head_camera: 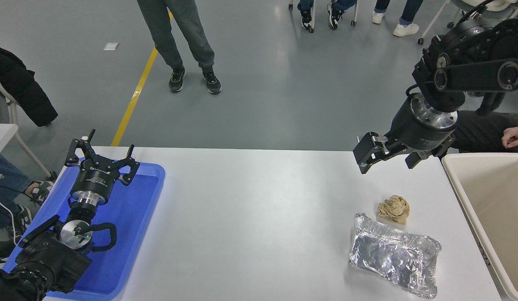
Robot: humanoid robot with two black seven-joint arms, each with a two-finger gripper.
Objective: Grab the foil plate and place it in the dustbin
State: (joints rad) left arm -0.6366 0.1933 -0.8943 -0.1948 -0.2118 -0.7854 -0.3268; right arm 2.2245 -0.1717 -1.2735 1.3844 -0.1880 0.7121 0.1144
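The foil plate (393, 255), a crinkled silver tray, lies flat on the white table near its front right. The dustbin (455, 184), a cream tub, stands at the right edge, only partly in view. My right gripper (388, 161) hangs open above the table's far right, well behind and above the foil plate, with nothing between its fingers. My left gripper (100, 154) is parked open over the blue tray at the lower left.
A crumpled tan paper ball (394, 209) sits just behind the foil plate. The blue tray (133, 217) fills the left end of the table (250, 209). A person's hand (514, 136) rests beyond the dustbin; people's legs stand on the floor past the table.
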